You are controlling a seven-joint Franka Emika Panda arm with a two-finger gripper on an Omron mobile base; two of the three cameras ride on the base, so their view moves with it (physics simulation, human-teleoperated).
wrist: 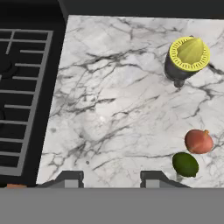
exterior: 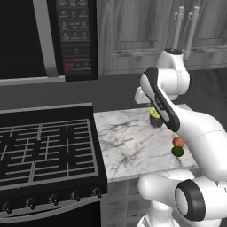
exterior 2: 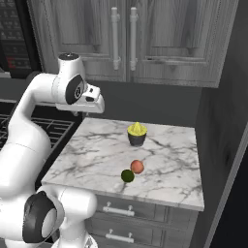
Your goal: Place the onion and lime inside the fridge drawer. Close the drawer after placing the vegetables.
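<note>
The onion (exterior 2: 137, 166) is a small reddish-orange ball near the front of the marble counter (exterior 2: 92, 155). The dark green lime (exterior 2: 127, 175) lies touching it, slightly nearer the front edge. From the left base both show beside the arm, onion (exterior: 178, 141) above lime (exterior: 178, 151). My gripper (wrist: 112, 180) hangs open high over the counter's left part with nothing between its fingers. In the hand view the onion (wrist: 199, 141) and lime (wrist: 185, 164) sit off to the right of the fingertips. The fridge drawer is out of view.
A yellow-green pointed juicer in a dark cup (exterior 2: 137, 133) stands at the back of the counter. A black gas stove (exterior: 44, 146) adjoins the counter's left edge. Grey wall cabinets (exterior 2: 121, 34) hang above, and a tall dark panel (exterior 2: 223, 121) bounds the right side.
</note>
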